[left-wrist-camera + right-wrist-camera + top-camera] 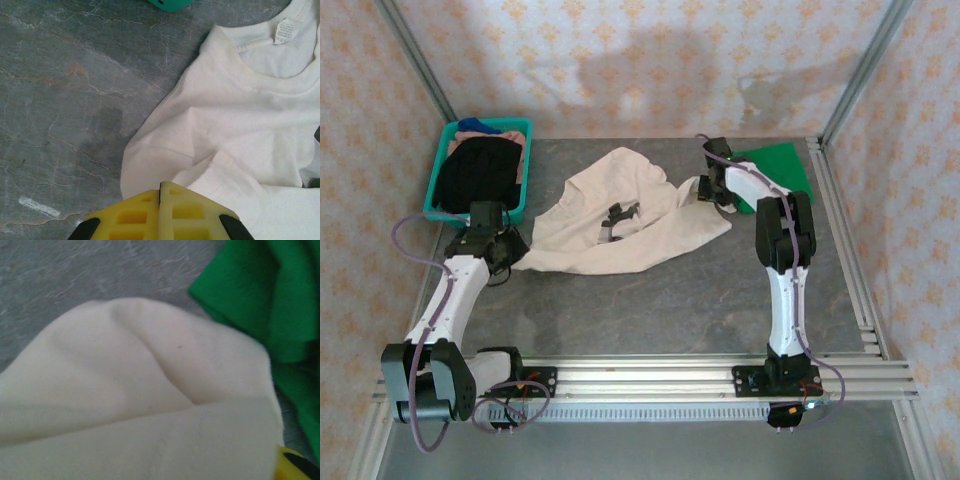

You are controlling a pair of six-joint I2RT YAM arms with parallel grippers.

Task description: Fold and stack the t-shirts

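The cream t-shirt [610, 235] lies crumpled mid-table, its small black print [620, 215] facing up. Its collar with a label [285, 31] is in the left wrist view. My left gripper [508, 248] sits at the shirt's left edge. Its yellow fingers [161, 192] are shut together over the cloth's rim, and I see no cloth between them. My right gripper [708, 190] is at the shirt's hem end. Cream cloth [140, 405] covers its jaws, leaving one yellow fingertip [294, 466] visible. The green t-shirt [775, 165] lies at the back right, close beside that end [280, 300].
A teal basket [438, 170] holding dark and tan clothes stands at the back left, just behind my left arm; its corner [170, 4] shows in the left wrist view. Metal frame rails [840, 230] run along the table's right side and front. Bare grey tabletop [650, 310] lies in front of the shirt.
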